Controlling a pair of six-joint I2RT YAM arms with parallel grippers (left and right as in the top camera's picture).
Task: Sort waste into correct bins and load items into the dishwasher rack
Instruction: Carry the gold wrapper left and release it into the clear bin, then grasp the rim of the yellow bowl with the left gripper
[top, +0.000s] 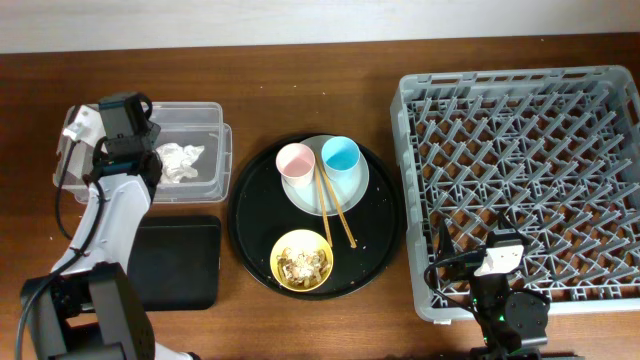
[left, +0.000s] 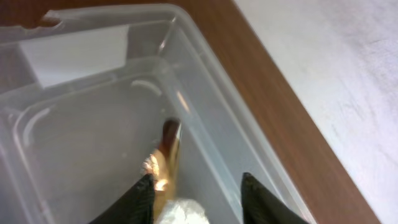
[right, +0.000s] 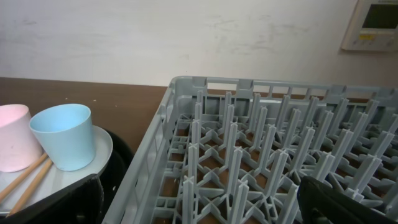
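The clear tub (top: 215, 150) stands at the far left and holds the crumpled white tissue (top: 182, 160). My left gripper (top: 135, 140) hangs over the tub. In the left wrist view it (left: 198, 202) is open above the tub (left: 81, 124), with the gold-brown wrapper (left: 166, 155) and the tissue (left: 180, 213) lying below, beside the left finger. On the pale plate (top: 355, 185) are the pink cup (top: 296, 162), blue cup (top: 340, 155) and chopsticks (top: 335, 210). The yellow bowl (top: 302, 260) holds food scraps. My right gripper (top: 495, 255) is open and empty (right: 199, 205) over the front left of the grey rack (top: 525, 150).
The plate and bowl rest on a large round black tray (top: 385, 235) at centre. The shallow black rectangular tray (top: 178, 262) lies in front of the tub. The right wrist view shows the rack's pegs (right: 261, 155), blue cup (right: 64, 135) and pink cup (right: 13, 146).
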